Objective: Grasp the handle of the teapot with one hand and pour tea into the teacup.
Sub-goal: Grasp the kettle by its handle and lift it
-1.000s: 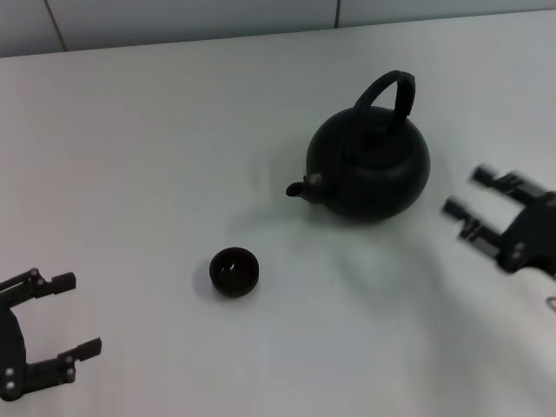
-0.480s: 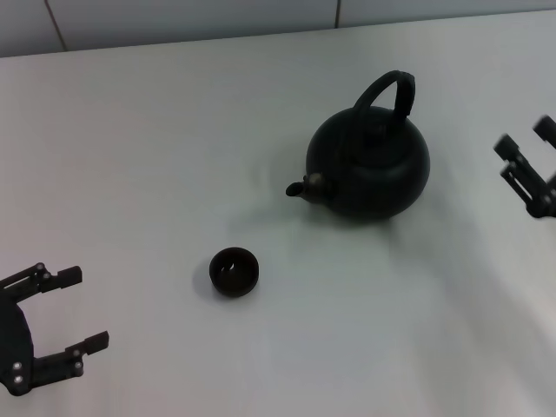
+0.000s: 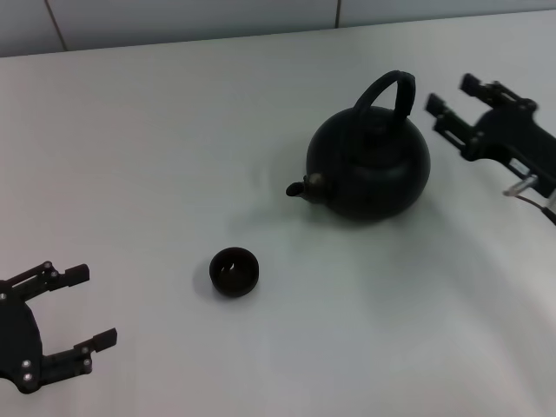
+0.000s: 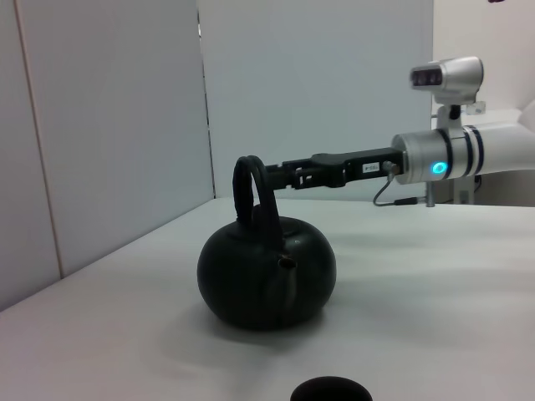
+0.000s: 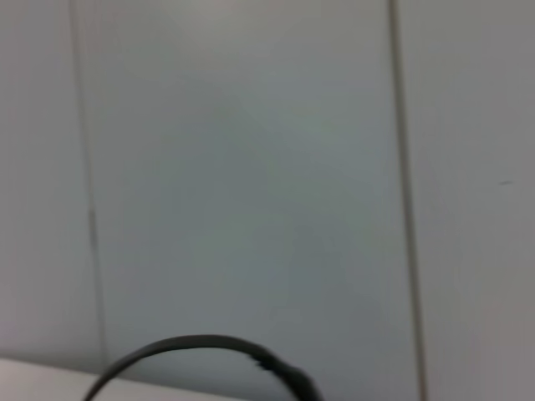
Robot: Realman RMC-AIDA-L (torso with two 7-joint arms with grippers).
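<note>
The matte-black teapot (image 3: pixel 369 165) stands upright on the white table, right of centre, its brass-tipped spout (image 3: pixel 300 187) pointing left toward the teacup. Its arched handle (image 3: pixel 389 89) rises over the body. The teapot also shows in the left wrist view (image 4: pixel 266 271), as does the handle (image 4: pixel 251 188). The tiny black teacup (image 3: pixel 234 270) sits apart, to the front left of the teapot. My right gripper (image 3: pixel 450 94) is open, raised at handle height just right of the handle, not touching it. My left gripper (image 3: pixel 87 306) is open and empty at the front left.
The white table (image 3: pixel 174 156) ends at a grey wall panel (image 3: pixel 191 17) behind. The right wrist view shows only the wall and the top arc of the handle (image 5: pixel 201 347). The right arm (image 4: pixel 435 159) reaches in level from the right of the teapot.
My right gripper has swung back, then leftward to just right of the handle. The left gripper has crept slightly right. Teapot and teacup have not moved.
</note>
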